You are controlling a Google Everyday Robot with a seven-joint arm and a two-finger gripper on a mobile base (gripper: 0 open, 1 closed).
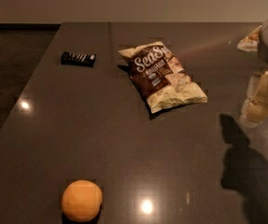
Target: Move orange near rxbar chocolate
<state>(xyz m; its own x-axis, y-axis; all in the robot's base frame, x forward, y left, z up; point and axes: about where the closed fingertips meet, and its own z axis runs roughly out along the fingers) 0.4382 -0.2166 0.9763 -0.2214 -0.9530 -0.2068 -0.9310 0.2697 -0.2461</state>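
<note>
The orange [81,200] sits on the dark table [96,134] near its front edge, left of centre. The rxbar chocolate [78,58], a small flat black wrapper with white lettering, lies far back on the left part of the table. My gripper [262,101] hangs at the right edge of the view, above the table, far from both the orange and the bar. It holds nothing that I can see.
A brown-and-cream "Sea S..." chip bag [164,76] lies in the middle of the table, right of the bar. The pale thing at the far right back is one of my gripper's fingers. The table's left edge runs diagonally beside dark floor [7,69].
</note>
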